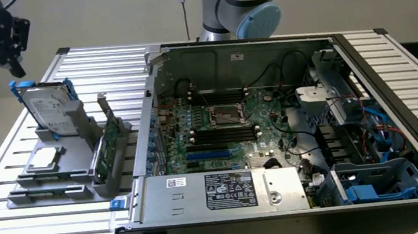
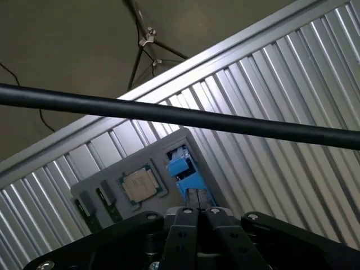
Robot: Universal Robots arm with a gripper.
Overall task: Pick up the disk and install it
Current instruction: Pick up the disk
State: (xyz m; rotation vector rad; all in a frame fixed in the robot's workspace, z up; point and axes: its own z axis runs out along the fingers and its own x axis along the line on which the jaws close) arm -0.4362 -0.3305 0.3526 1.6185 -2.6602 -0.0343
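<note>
We see the disk (image 1: 46,108), silver w/ blue rails & white label, on edge, tilted, in grey holder (image 1: 76,137), exterior view's left

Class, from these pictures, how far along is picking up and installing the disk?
Nothing looks done: the disk stands in its grey holder. In hand: the shut pincer hovers above it, empty. Left: gripping it, then seating it in the open computer case.

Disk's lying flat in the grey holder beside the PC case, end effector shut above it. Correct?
Not quite. The disk isn't lying flat: it stands on edge, leaning slightly, in the grey holder beside the PC case, as the exterior view shows. The rest holds: the end effector is shut above it.
</note>
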